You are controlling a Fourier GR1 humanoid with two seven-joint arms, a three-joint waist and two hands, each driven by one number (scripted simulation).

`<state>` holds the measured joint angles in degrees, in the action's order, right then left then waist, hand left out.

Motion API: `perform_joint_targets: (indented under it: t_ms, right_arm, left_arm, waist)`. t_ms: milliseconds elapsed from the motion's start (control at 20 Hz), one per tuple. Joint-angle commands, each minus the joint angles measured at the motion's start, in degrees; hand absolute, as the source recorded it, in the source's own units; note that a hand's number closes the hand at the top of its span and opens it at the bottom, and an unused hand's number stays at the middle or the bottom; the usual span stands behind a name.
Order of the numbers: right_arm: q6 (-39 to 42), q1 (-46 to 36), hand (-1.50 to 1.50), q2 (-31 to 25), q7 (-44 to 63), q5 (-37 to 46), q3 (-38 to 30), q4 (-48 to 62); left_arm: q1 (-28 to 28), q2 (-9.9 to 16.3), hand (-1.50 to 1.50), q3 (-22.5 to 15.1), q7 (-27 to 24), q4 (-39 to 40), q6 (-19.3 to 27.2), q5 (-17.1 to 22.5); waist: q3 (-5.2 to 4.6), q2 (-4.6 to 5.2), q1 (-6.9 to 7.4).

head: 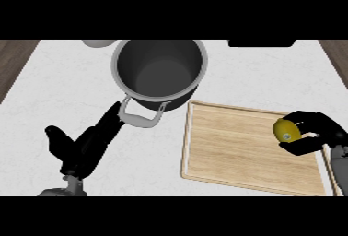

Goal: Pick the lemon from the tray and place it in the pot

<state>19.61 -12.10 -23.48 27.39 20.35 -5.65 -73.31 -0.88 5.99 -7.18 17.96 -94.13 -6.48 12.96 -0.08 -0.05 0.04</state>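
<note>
Landmark for all positions: the pot (159,70), dark grey, standing at the far middle of the white counter (61,83).

Left hand (85,147): in front of the pot and to its left, fingers straight and held together, pointing up toward the pot's near handle (141,116). The fingertips (113,112) reach to just beside that handle; whether they touch it I cannot tell. Thumb stands apart to the left. It holds nothing and looks to be at rest.

Pot: interior shows only bare dark wall and floor, with no lemon in it. A pale round object (100,43) sits just left of the pot's far rim, cut off by the view's edge; identity unclear.

Tray (231,147): light wood, rectangular, in front of the pot and to its right, its far-left corner close under the pot's wall. Its surface shows nothing lying on it.

Lemon (285,130): well right of the pot and nearer the robot, over the tray's right edge. Right hand (314,133) is curled round it, fingers and thumb wrapping its right side, yellow face showing to the left.

Progress, judged: grasp is made; whether the lemon is lifted off the tray I cannot tell from this steep view. Remaining: carry it left and away across the tray to above the pot's mouth, then release. Placement not yet done.
</note>
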Motion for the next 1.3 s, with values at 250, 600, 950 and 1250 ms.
perform_joint_targets:
  t_ms: [250, 600, 950, 1250]
  right_arm:
    - [-4.2, -3.6, 1.50, 2.1, -8.2, 6.4, 0.6, 6.5]
    - [-7.8, 2.5, 1.50, 14.1, 8.0, 24.0, 25.2, -12.0]
    - [-6.1, 6.3, 1.50, 17.5, 21.6, 34.3, 33.9, -25.2]
    - [-6.8, 5.9, 1.50, 15.2, 29.6, 44.9, 35.7, -37.8]
  left_arm:
    - [0.0, -0.5, 0.00, 1.7, -1.5, 2.6, -2.4, -0.7]
    - [-0.9, -1.3, 0.00, 0.9, -0.4, 1.5, -1.6, -0.6]
    - [3.1, 0.0, 0.00, 1.8, -1.7, -0.8, -2.9, -0.6]
    - [0.3, -1.5, 0.00, 1.7, -0.2, -0.4, -1.7, -0.4]
  waist:
    - [0.08, 0.09, 0.16]
    - [-0.09, -0.10, 0.47]
    - [0.04, -0.11, -0.11]
    - [0.03, -0.26, -0.66]
